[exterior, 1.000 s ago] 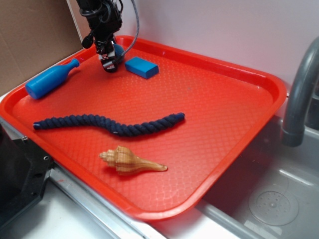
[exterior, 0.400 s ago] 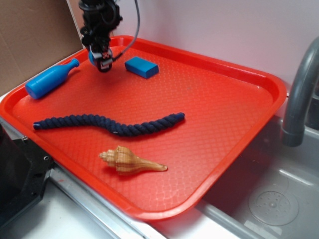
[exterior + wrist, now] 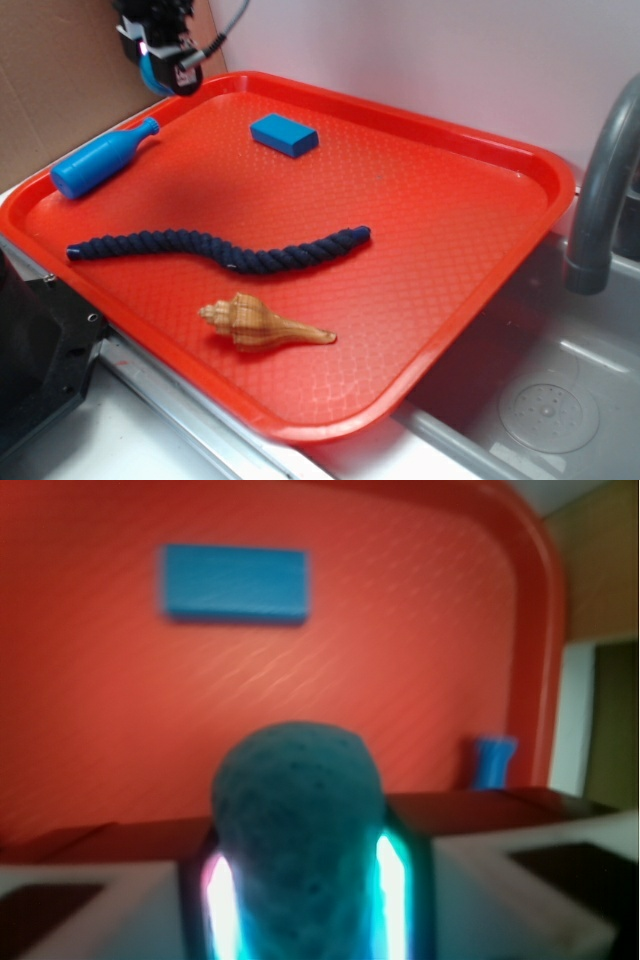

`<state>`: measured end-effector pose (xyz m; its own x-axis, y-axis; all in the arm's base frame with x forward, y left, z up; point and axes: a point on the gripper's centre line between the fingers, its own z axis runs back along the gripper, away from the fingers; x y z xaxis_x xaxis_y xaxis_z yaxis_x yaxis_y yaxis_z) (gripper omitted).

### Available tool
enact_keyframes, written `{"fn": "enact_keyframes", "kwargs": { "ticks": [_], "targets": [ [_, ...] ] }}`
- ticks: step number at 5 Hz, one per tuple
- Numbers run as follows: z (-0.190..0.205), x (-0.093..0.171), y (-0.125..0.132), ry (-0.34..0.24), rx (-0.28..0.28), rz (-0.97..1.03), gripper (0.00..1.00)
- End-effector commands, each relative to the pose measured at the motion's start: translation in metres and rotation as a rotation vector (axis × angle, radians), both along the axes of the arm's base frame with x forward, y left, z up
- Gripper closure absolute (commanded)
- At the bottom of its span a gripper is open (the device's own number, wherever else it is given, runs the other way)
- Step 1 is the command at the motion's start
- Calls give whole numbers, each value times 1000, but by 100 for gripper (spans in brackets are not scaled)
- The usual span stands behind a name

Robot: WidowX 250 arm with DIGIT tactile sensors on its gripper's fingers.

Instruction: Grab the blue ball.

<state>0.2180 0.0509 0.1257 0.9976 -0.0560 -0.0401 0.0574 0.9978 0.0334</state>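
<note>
The blue ball [image 3: 297, 830] fills the lower middle of the wrist view, a teal knitted lump squeezed between my two fingers. My gripper [image 3: 297, 890] is shut on it. In the exterior view the gripper [image 3: 160, 62] hangs high above the far left corner of the red tray [image 3: 520, 160], with a sliver of the blue ball [image 3: 150, 72] showing between the fingers. The ball is well off the tray floor.
On the tray lie a flat blue block [image 3: 284, 134], a blue bottle-shaped pin [image 3: 100, 160], a dark blue rope [image 3: 220, 248] and a tan seashell [image 3: 262, 324]. A brown cardboard wall [image 3: 60, 80] stands at left. A grey faucet [image 3: 600, 170] and sink are at right.
The gripper has risen from the tray floor beside the blue block and moved up and left, carrying the ball with it.
</note>
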Motion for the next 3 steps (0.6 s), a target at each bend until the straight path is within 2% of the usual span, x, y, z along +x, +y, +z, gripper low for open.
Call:
{"fn": "enact_keyframes", "kwargs": {
  "ticks": [1,2,3],
  "targets": [
    [61,-23,-46,-94,-60,-53,100],
    [64,-40,-50,-91,-76,6,100],
    [53,-36,-41,-88,-61,96,100]
  ]
}}
